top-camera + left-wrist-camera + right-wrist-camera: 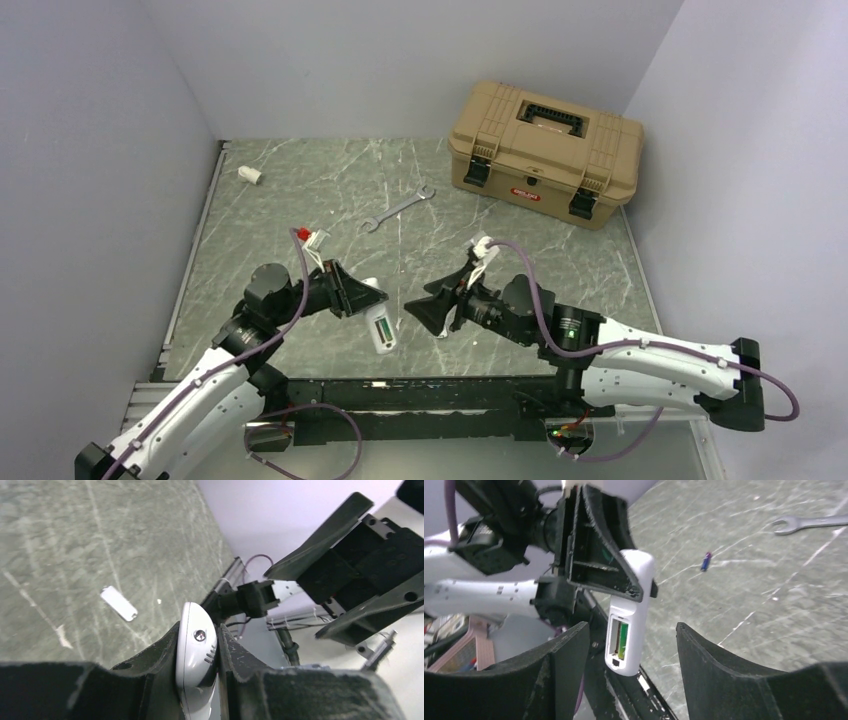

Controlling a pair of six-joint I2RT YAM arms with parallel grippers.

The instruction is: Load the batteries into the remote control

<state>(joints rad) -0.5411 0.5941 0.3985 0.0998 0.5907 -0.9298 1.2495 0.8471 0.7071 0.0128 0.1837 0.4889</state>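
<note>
Left gripper clamps slim white plastic remote control, slot out for loading; thin green battery in. Right gripper apart, empty.

remote control: glossy, smooth white plastic
green battery: glossy wrap
left gripper: matt black, grainy, rough-edged
wrench: bare metal, dull sheen
table: matt grey-green marbled top, scuffed
toolbox: matt tan plastic
</note>
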